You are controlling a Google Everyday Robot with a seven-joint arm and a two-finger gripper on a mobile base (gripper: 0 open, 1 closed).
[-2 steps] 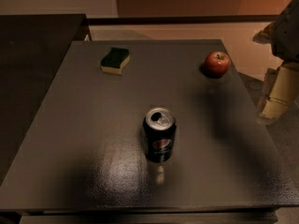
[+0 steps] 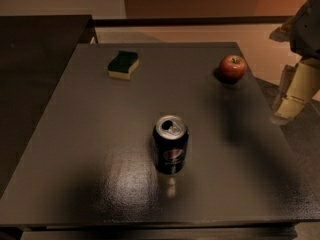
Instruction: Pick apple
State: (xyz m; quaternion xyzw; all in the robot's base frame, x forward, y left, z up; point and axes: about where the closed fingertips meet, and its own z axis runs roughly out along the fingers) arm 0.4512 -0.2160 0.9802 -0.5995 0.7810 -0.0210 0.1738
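The apple (image 2: 233, 67) is small, round and red with a short stem. It sits on the dark grey table (image 2: 100, 134) near the far right corner. My gripper (image 2: 292, 101) hangs at the right edge of the view, beyond the table's right edge. It is to the right of the apple, a little nearer than it, and apart from it. It holds nothing that I can see.
A black soda can (image 2: 170, 144) stands upright in the middle of the table. A green and yellow sponge (image 2: 123, 64) lies at the far left. A darker table (image 2: 35, 59) adjoins on the left. A wall runs behind.
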